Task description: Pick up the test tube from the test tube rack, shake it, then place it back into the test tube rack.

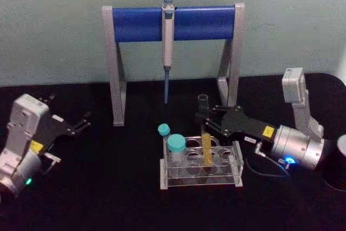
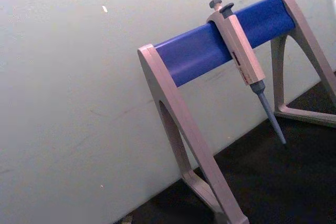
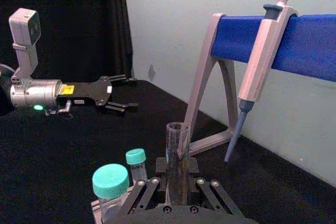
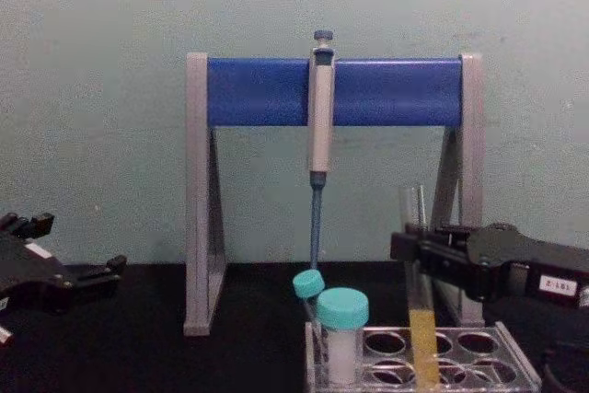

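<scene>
Head view: the right gripper (image 1: 204,118) reaches in from the right side of the black table (image 1: 108,187). Its black fingers are closed narrowly around the upper part of the long thin clear glass test tube (image 1: 206,144), a little below the tube's open mouth. The test tube stands nearly upright with its round bottom down in a hole of the low clear plastic test tube rack (image 1: 237,162), towards the rack's middle. Yellow liquid fills its lower part, level with the rack's frame. At the rack's left end stand two clear vials with teal caps, a smaller one (image 1: 164,130) behind and a larger one (image 1: 176,143) in front.

In the right wrist view the tube's rim rises between the two finger linkages, and the capped vials sit just beside it.

The left gripper (image 1: 82,124) rests well apart on the left side of the table, its fingers spread wide and holding nothing, pointing towards the middle.

Behind the rack stands the tall pipette stand (image 1: 116,74), grey legs under a blue crossbar. A grey-blue pipette (image 1: 168,41) hangs from the middle of the bar with its tip pointing down, clear of the table.
</scene>
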Robot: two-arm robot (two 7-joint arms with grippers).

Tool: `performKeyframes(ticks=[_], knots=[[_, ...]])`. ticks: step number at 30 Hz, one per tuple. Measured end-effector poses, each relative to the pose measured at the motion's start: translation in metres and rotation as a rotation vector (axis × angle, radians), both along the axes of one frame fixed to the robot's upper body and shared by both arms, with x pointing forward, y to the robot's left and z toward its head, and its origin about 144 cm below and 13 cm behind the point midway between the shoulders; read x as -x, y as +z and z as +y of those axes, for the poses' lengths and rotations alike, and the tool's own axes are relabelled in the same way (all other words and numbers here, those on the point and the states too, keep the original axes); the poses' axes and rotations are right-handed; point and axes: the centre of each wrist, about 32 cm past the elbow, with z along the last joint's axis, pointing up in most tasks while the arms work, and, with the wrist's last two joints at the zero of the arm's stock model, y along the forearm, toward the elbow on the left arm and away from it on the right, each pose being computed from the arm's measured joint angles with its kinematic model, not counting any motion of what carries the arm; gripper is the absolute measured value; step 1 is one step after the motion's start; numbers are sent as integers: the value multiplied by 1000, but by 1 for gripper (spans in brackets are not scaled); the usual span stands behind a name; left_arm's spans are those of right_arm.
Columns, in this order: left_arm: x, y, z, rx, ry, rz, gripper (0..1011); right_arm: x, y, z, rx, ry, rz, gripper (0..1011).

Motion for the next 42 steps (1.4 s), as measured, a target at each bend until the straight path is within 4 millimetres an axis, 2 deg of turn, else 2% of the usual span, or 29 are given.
performKeyframes(ticks=[32,35,38,39,42], knots=[[0,0,0,0,0,0,1001,1,0,0,7,-10,11,235],[0,0,0,0,0,0,1001,1,0,0,8,-10,11,302],[0,0,0,0,0,0,1001,1,0,0,8,-9,11,414],[0,0,0,0,0,0,1001,1,0,0,8,-9,11,414],[0,0,0,0,0,0,1001,1,0,0,8,-9,11,544]])
